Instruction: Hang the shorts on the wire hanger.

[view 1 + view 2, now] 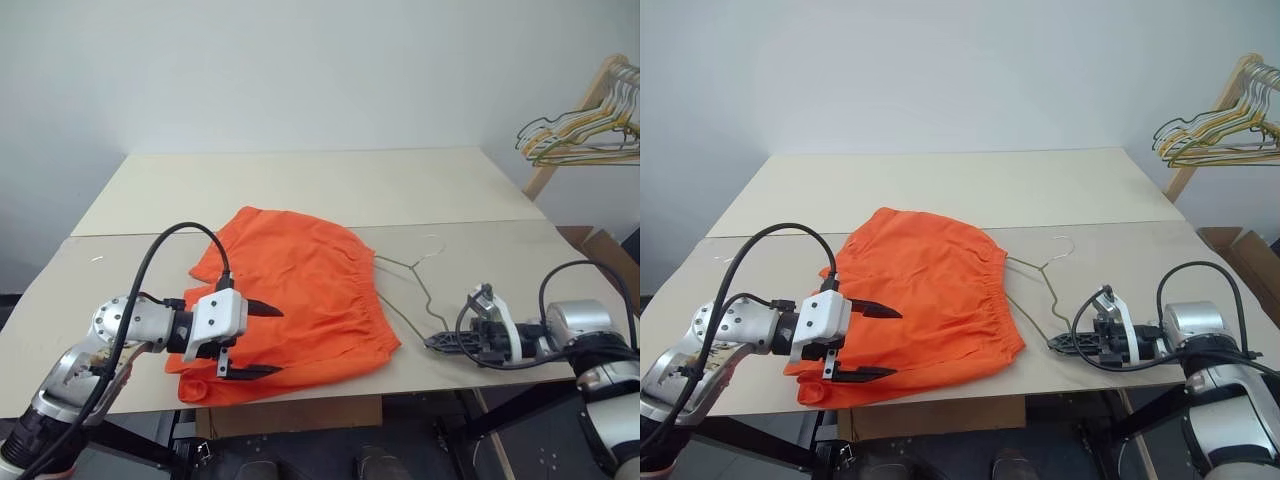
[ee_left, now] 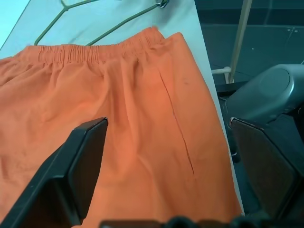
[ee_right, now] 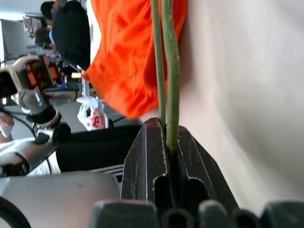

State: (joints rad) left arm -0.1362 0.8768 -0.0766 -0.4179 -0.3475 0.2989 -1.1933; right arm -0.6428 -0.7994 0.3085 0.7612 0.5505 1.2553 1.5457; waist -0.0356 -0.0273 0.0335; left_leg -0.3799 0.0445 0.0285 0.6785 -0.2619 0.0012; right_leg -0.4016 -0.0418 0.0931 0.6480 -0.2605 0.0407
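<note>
Pale table (image 1: 300, 190) with orange shorts (image 1: 300, 290) and wire hanger (image 1: 415, 285) flat on it

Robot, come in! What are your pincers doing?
Left pincer open over the shorts. Right pincer shut on the wire hanger. Nothing in the way.

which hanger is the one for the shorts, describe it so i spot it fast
On the pale table, look just right of the bright orange shorts. The thin green wire hanger lies flat there, pinched by the right gripper, away from the yellow and green hangers bunched on the wooden rack.
</note>
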